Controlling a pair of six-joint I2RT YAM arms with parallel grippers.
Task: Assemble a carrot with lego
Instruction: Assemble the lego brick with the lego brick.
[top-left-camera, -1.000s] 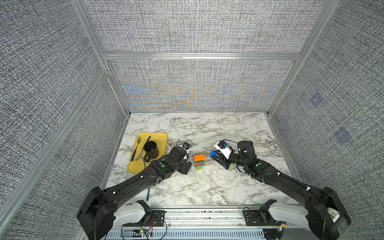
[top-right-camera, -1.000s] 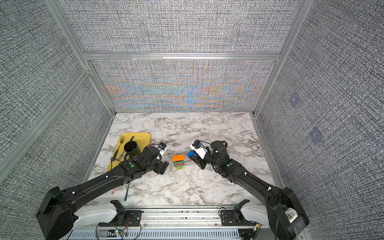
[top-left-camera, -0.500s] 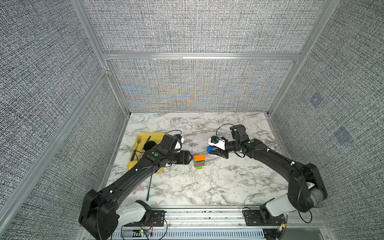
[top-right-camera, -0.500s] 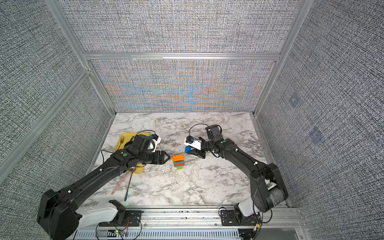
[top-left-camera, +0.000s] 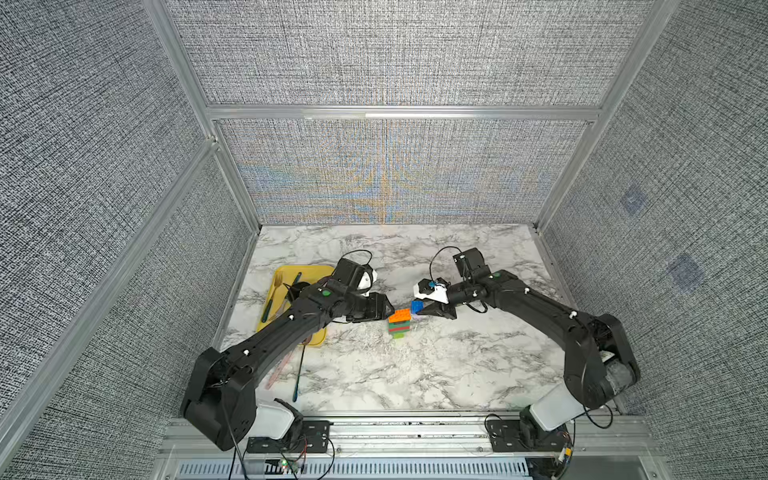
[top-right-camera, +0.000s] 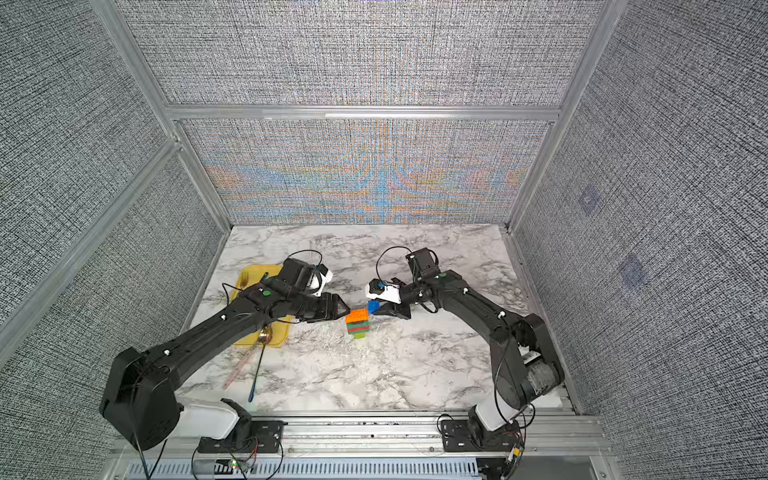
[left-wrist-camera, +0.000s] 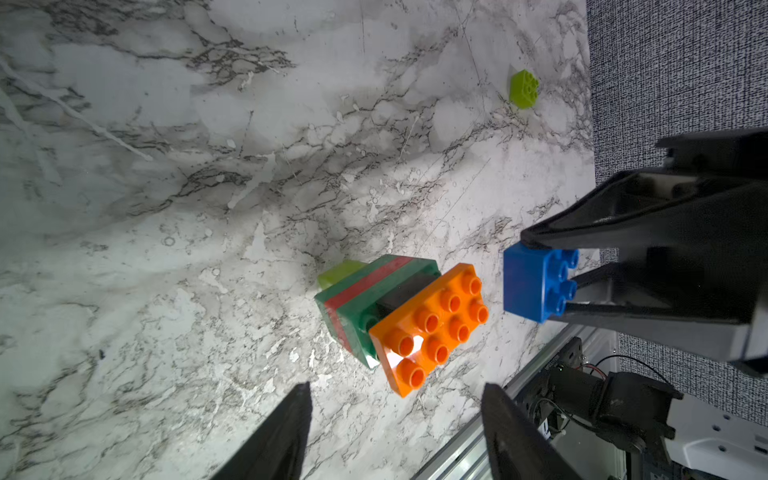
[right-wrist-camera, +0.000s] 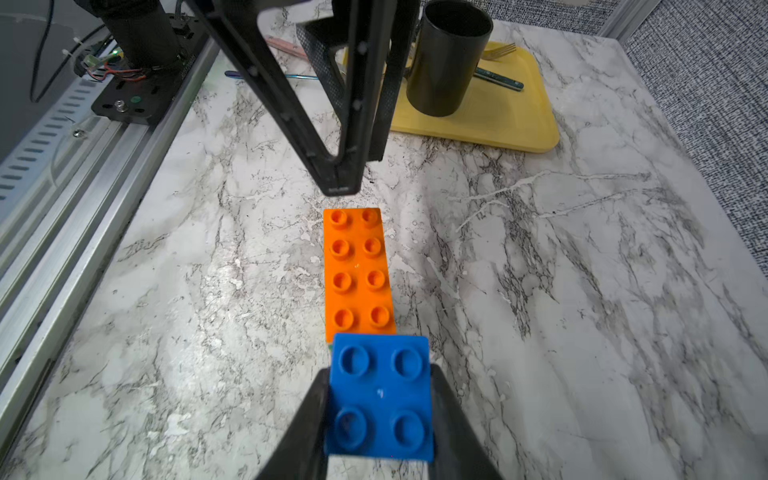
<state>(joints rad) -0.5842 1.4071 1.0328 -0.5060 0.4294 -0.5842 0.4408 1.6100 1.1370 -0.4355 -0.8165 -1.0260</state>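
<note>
The carrot (top-left-camera: 400, 323) (top-right-camera: 357, 325) is an upright stack on the marble: a lime end at the bottom, dark green, red and dark green layers, and an orange brick (left-wrist-camera: 432, 328) (right-wrist-camera: 359, 270) on top. My right gripper (top-left-camera: 422, 309) (right-wrist-camera: 379, 374) is shut on a blue square brick (top-left-camera: 417, 306) (top-right-camera: 372, 306) (left-wrist-camera: 536, 286) (right-wrist-camera: 380, 399), which hangs studs-up just beside the stack's far end and slightly above it. My left gripper (top-left-camera: 390, 309) (top-right-camera: 347, 309) (left-wrist-camera: 397, 388) is open at the stack's other side, touching nothing. A loose lime brick (left-wrist-camera: 524, 88) lies farther off.
A yellow tray (top-left-camera: 282, 277) (top-right-camera: 249, 274) (right-wrist-camera: 519, 124) with a black cup (right-wrist-camera: 449, 58) and a fork lies at the left, under my left arm. A blue-handled utensil (top-left-camera: 298, 374) and a pink stick (top-left-camera: 278, 370) lie near the front rail (top-left-camera: 374, 428).
My right arm has swung the blue brick a little left, up to the stack. My left arm has shifted, with its tips now at the stack's top and jaws narrower.
</note>
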